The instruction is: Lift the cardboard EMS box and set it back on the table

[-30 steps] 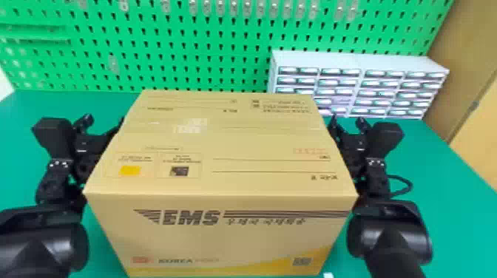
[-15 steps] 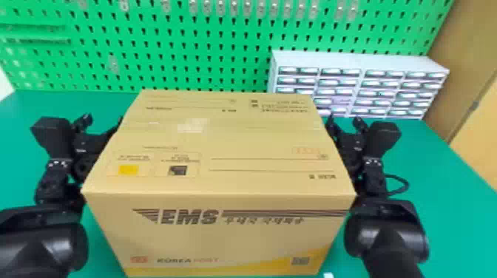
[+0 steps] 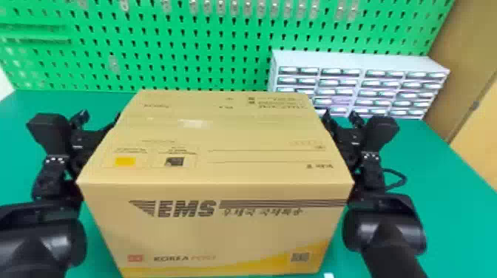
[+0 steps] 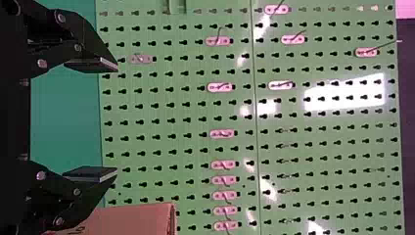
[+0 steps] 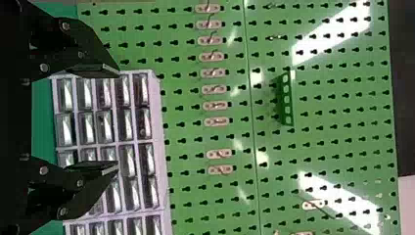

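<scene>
Box point(image 3: 214, 225) upright over worktop point(image 3: 443, 192), left end effector point(image 4: 117, 119) beside its left flank, right end effector point(image 5: 118, 119) beside its right; both spread, empty. Long axis seemingly runs between them; neither plainly nearer. Lift likely wants even squeeze.

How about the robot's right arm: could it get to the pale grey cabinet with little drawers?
Probably, if it stretches far enough: its black two-fingered gripper is open and faces the cabinet, and the brown cardboard box is beside the gripper, not between.
</scene>
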You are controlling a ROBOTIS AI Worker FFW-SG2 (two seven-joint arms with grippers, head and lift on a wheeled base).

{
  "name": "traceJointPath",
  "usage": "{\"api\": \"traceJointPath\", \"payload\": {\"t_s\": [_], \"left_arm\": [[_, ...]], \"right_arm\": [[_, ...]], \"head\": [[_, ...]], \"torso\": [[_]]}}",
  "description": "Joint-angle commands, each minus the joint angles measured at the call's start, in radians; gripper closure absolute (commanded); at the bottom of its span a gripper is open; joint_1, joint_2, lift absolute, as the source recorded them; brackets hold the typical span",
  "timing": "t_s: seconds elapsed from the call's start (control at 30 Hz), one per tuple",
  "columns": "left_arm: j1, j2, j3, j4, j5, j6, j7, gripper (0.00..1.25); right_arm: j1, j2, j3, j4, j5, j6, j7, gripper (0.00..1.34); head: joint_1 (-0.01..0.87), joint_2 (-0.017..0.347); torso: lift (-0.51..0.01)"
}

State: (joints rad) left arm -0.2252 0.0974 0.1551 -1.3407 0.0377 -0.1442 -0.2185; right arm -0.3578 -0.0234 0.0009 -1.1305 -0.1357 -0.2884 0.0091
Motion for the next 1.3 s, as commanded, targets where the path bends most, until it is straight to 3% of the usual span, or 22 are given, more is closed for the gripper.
{"api": "traceJointPath", "payload": {"t_s": [0.0,0.6,1.27], "left_arm": [[-0.011,0.001,0.003,-0.005,0.001,0.000,-0.001,0.49],[-0.056,0.001,0.009,-0.045,0.005,-0.002,0.001,0.50],[-0.062,0.001,0.015,-0.048,0.008,-0.002,0.002,0.49]], "right_arm": [[-0.018,-0.012,0.025,-0.006,-0.019,0.000,0.000,0.58],[-0.059,-0.023,0.054,-0.107,-0.021,0.077,0.000,0.57],[-0.059,-0.020,0.045,-0.126,-0.002,0.087,0.000,0.57]], "head": [[0.678,-0.015],[0.678,-0.015],[0.678,-0.015]], "torso": [[-0.094],[-0.094],[-0.094]]}}
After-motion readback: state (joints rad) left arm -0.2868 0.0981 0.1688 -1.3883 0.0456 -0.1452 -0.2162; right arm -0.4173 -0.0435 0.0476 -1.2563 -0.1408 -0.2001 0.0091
